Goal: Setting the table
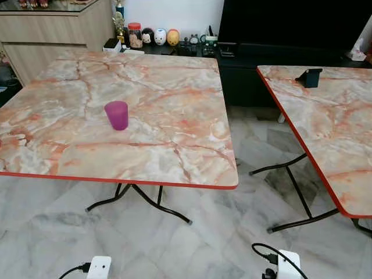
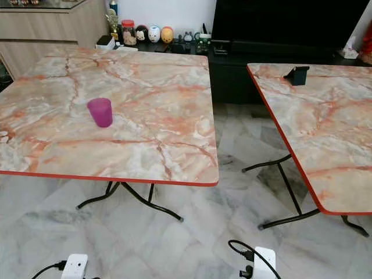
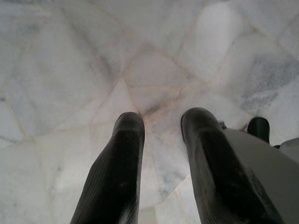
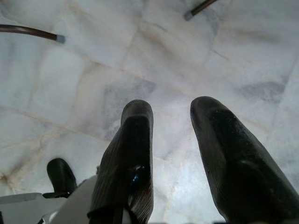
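Note:
A purple plastic cup (image 1: 117, 114) stands upright on the left marble-patterned folding table (image 1: 174, 87), near its middle. A second table of the same kind (image 1: 343, 133) stands to the right across a gap of floor, with a small dark stand (image 1: 310, 77) near its far edge. Both arms hang low at my sides. In the left wrist view my left gripper (image 3: 161, 122) is open over the pale marble floor with nothing between its fingers. In the right wrist view my right gripper (image 4: 172, 111) is open too, also over bare floor.
Black table legs (image 1: 145, 203) spread over the marble floor under each table. Behind the tables runs a dark TV console (image 1: 279, 52) with jars and small figures (image 1: 157, 36), and a wooden cabinet (image 1: 46, 29) at the far left.

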Robot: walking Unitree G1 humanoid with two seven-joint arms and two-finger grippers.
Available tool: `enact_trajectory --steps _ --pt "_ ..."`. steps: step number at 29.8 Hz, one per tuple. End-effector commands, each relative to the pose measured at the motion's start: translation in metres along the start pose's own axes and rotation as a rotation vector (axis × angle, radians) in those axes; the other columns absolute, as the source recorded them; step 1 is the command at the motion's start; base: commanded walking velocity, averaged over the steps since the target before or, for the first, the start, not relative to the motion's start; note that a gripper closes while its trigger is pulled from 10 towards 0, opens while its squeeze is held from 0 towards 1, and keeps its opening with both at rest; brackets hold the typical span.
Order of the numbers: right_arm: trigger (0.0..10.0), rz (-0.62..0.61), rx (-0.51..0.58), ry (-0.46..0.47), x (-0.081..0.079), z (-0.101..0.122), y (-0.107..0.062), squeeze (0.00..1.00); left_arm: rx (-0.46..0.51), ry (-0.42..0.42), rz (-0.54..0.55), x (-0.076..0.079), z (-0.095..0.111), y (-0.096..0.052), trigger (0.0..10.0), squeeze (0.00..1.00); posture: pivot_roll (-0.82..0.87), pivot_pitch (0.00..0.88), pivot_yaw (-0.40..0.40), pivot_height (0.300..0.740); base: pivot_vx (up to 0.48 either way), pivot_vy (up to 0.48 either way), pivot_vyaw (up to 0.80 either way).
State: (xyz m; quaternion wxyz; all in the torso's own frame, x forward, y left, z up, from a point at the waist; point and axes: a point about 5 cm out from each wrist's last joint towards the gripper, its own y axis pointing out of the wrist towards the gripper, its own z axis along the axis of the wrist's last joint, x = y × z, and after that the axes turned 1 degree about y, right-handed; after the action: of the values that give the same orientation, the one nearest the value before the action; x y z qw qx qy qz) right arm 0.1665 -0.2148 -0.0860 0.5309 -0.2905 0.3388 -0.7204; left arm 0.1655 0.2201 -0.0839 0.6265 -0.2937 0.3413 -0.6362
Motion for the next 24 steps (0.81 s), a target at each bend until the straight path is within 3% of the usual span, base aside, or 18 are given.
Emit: enact_trajectory --steps 1,12,17,24 --pt "10.0 0.008 -0.006 -0.01 0.0 0.003 0.001 0.0 0.003 -0.005 -0.005 0.002 0.0 0.0 10.0 0.0 0.07 0.0 -0.019 0.727 0.0 0.0 0.0" --pt "10.0 0.029 0.021 -0.029 0.005 0.035 0.007 0.0 -0.004 -0.015 0.01 -0.011 -0.001 -0.002 10.0 0.0 0.07 0.0 -0.023 0.727 0.0 0.0 0.0" --pt "10.0 0.044 0.01 -0.034 0.002 0.019 0.005 0.0 -0.016 -0.019 0.012 -0.01 -0.004 -0.003 10.0 0.0 0.08 0.0 -0.023 0.727 0.0 0.0 0.0" --pt "10.0 0.054 0.012 -0.033 0.0 0.019 0.005 0.0 -0.006 -0.01 -0.004 0.003 0.0 0.001 10.0 0.0 0.08 0.0 -0.015 0.727 0.0 0.0 0.0"
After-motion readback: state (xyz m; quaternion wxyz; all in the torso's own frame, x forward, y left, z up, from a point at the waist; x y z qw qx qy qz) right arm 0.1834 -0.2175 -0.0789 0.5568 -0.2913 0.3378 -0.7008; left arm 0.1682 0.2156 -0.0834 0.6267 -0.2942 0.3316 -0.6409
